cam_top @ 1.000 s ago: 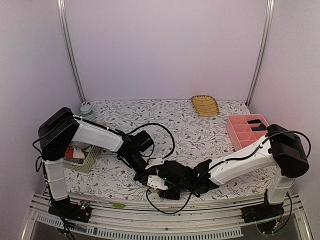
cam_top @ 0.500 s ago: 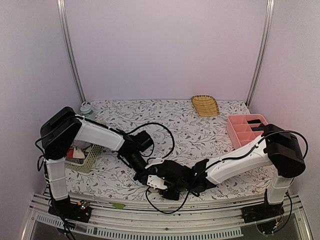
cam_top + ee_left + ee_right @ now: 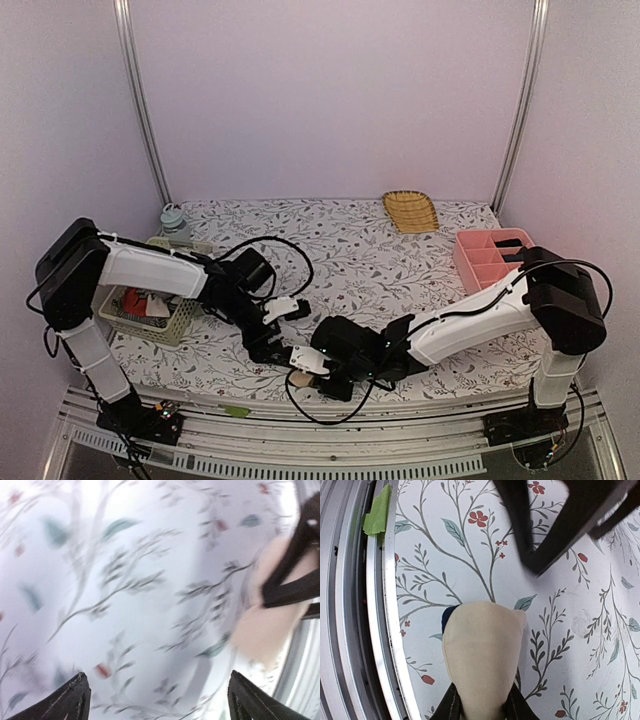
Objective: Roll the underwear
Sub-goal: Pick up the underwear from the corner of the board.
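The beige underwear [image 3: 482, 652] with a black edge is bunched into a roll on the floral cloth near the table's front edge. My right gripper [image 3: 482, 711] is shut on its near end, one dark finger on each side. From above, the underwear [image 3: 300, 379] is a small beige lump at the tip of the right gripper [image 3: 306, 368]. My left gripper [image 3: 273, 329] stands open just left of it and holds nothing. In the blurred left wrist view the left gripper [image 3: 160, 700] spans bare cloth, with the underwear [image 3: 267, 620] off to the right.
A green basket [image 3: 183, 318] with red and white cloth sits at the left, behind the left arm. A pink divided organizer [image 3: 478, 262] stands at the right, a woven tray [image 3: 410, 212] at the back, and a small bottle [image 3: 173, 220] at the back left. Green tape [image 3: 378, 510] marks the metal front rail.
The left gripper has opened, let go of the roll and pulled back to the left. The right gripper has closed further on the beige underwear.
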Robot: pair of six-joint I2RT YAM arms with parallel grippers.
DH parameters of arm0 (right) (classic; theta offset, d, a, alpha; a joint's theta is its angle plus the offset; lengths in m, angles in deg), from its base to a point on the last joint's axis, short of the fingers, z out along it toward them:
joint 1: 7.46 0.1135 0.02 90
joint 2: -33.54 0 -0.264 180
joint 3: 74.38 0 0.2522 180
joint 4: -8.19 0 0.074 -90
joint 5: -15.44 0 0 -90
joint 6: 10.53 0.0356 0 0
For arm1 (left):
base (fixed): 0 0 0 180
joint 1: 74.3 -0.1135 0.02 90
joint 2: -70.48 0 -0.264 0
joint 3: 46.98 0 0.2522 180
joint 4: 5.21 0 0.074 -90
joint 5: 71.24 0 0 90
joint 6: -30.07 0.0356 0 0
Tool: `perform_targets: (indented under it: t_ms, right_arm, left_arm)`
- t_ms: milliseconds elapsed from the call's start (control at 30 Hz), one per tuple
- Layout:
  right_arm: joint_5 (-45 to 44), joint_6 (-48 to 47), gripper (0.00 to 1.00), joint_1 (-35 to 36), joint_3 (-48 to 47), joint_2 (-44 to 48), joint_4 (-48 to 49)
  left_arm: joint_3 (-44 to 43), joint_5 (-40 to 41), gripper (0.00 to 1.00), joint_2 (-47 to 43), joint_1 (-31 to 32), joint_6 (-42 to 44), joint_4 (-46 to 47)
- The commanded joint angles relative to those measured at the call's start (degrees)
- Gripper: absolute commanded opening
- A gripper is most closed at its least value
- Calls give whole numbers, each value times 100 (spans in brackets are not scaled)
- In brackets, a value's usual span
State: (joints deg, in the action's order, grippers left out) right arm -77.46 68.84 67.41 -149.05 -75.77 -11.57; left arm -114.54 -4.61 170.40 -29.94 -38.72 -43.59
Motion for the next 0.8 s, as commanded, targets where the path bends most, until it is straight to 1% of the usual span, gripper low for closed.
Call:
perform_targets:
  t_ms: [0,133,200,267,367,533,567,700,767]
  right_arm:
    - [443,375,0,34,136,44,-765]
    - [280,766,0,-197,66,512,-752]
    - [207,1124,0,-412,-13,749,-787]
    - [107,1505,0,-664,-99,1034,-850]
    - [-93,2135,0,-1092,-228,1401,-1002]
    - [-176,3170,0,-2180,-285,2152,-1147]
    - [-215,3376,0,-2397,-301,2299,-1222]
    - [-897,4325,0,-3252,-482,2740,-1696]
    - [-865,4607,0,-3752,-572,2932,-1847]
  left_arm:
    - [186,1901,96,-664,-546,-561,178]
    - [39,3362,96,-1368,-710,-910,507]
    - [-86,4068,96,-1661,-746,-1025,664]
    - [-141,4479,96,-1943,-749,-1069,852]
    - [-277,4579,96,-2182,-777,-1101,939]
    - [-635,4682,96,-2298,-804,-1399,825]
    - [-645,4678,96,-2361,-800,-1445,881]
    - [-588,4633,96,-2656,-806,-1560,1240]
    - [-536,4552,96,-2799,-806,-1565,1456]
